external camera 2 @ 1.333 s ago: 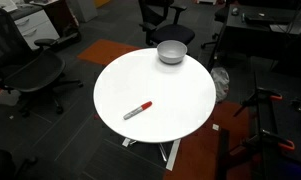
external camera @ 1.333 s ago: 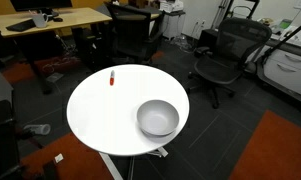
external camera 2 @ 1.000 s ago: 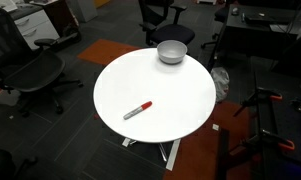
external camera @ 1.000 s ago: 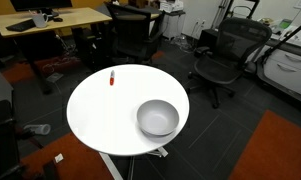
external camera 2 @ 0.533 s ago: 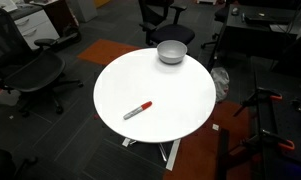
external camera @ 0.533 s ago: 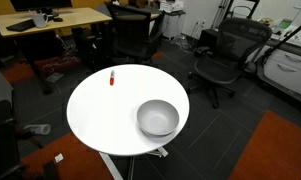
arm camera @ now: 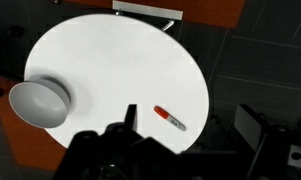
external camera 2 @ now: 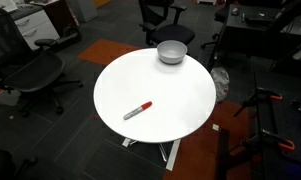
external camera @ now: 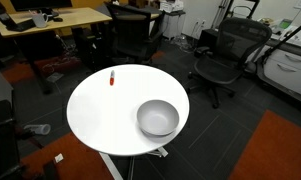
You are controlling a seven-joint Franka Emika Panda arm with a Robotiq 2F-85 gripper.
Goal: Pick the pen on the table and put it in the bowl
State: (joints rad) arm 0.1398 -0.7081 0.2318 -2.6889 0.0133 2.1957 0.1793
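The small red pen (external camera: 112,77) with a paler end lies near the edge of the round white table (external camera: 105,115). It also shows in the other exterior view (external camera 2: 138,108) on the table (external camera 2: 175,95). The grey metal bowl (external camera: 158,118) stands on the opposite side of the table, also seen in an exterior view (external camera 2: 171,52). In the wrist view my gripper (arm camera: 188,125) hangs high above the table (arm camera: 110,55), open and empty, with the pen (arm camera: 170,118) down on the table and the bowl (arm camera: 40,103) far to the left. The arm shows at the edge of both exterior views.
Black office chairs (external camera: 222,60) (external camera 2: 30,78) stand around the table. A wooden desk (external camera: 50,20) with gear is behind it. Orange carpet patches (external camera: 275,150) lie on the dark floor. A dark stand with cables (external camera 2: 265,110) is beside the table.
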